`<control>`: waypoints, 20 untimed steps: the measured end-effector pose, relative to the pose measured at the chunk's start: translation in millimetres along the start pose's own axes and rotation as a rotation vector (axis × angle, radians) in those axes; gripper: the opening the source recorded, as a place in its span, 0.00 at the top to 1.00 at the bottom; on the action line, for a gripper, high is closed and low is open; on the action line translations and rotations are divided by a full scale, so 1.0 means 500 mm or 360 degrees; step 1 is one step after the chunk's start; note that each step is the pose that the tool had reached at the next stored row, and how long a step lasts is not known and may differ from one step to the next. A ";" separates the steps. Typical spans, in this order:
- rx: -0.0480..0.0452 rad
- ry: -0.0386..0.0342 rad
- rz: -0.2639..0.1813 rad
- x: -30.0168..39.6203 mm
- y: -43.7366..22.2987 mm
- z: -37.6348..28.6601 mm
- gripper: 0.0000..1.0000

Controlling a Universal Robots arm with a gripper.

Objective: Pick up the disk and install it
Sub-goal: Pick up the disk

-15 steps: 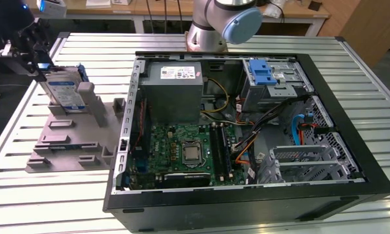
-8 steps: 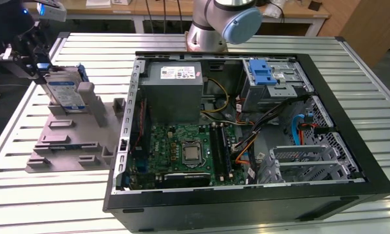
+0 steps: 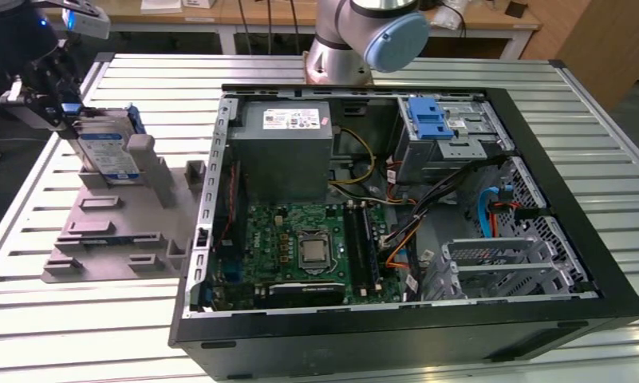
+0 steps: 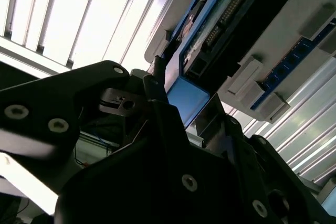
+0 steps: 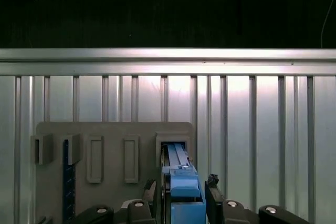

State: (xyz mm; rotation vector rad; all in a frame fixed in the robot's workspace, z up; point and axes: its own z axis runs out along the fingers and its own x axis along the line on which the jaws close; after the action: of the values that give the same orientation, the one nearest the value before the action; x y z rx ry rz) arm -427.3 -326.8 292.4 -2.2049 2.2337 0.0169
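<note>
The disk (image 3: 104, 153) stands upright on edge in a slot of the grey holder (image 3: 117, 231), at the exterior view's left. It is silver with a blue-and-white label and a blue bracket. My gripper (image 3: 66, 118) is at its upper edge, away from the computer case. In the first wrist view the blue-framed disk (image 5: 177, 157) runs between the two black fingers (image 5: 212, 190) of the gripper (image 5: 182, 188), which are not yet shut on it. The second wrist view shows one fingertip (image 4: 157, 74) pressed against the disk's (image 4: 220, 19) edge.
The open computer case (image 3: 404, 215) lies to the exterior view's right of the holder, with a blue-latched drive bay (image 3: 431, 120) at its far corner. The arm's base (image 3: 351, 40) rises behind the case. Everything rests on a slatted metal table (image 3: 74, 319).
</note>
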 end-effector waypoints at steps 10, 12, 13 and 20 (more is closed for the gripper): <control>0.0000 0.0003 0.0000 0.000 0.000 0.003 0.52; 0.0000 0.0003 0.0000 0.000 0.000 0.004 0.52; 0.0000 0.0003 0.0000 0.000 0.000 0.005 0.52; 0.0000 0.0003 0.0000 0.000 0.000 0.009 0.52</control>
State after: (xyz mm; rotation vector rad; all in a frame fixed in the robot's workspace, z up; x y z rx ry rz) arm -427.3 -326.8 288.2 -2.2058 2.2347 0.0146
